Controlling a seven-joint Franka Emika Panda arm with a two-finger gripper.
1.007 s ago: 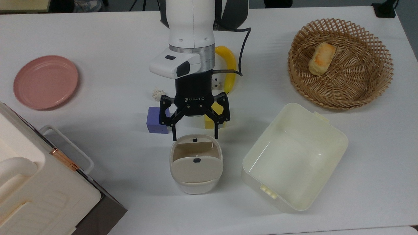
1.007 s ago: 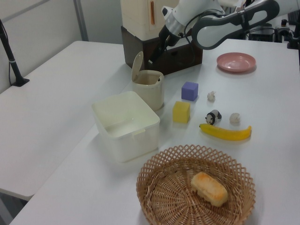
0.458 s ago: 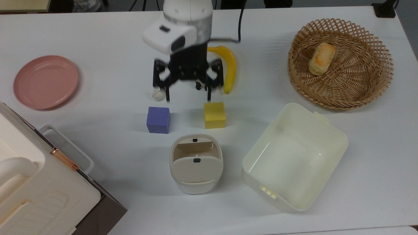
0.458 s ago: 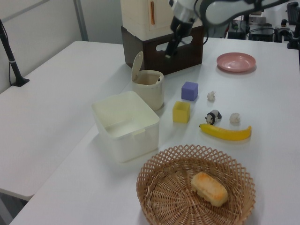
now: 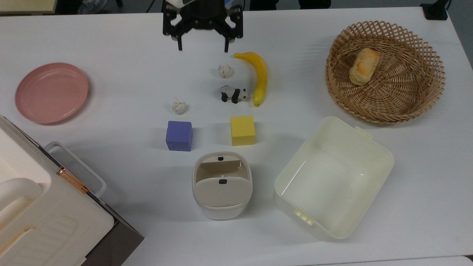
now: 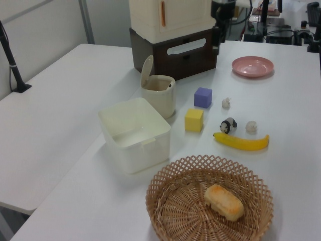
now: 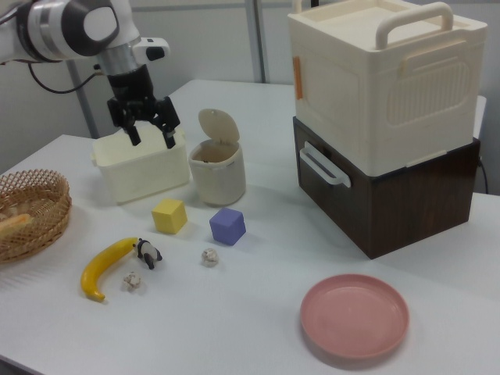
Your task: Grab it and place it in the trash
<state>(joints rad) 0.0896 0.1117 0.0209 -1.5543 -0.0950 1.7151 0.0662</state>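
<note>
Top view, left to right: you are looking at a pink plate [image 5: 51,92], then a paper ball [image 5: 179,107] lying just above the purple cube [image 5: 179,135], with the gripper [image 5: 203,47] hanging empty, fingers spread, near the top edge. Another paper ball [image 5: 225,71] is sitting beside the panda figurine [image 5: 233,94] and banana [image 5: 258,76], so you are risking snagging either. The trash [image 5: 222,185] is waiting below, flap tilted.

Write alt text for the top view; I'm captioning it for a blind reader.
An open black two-finger gripper hangs at the table's far edge, above two small crumpled off-white paper balls. Nearby lie a yellow banana, panda figurine, purple cube, yellow cube and cream flap-lid bin.
</note>
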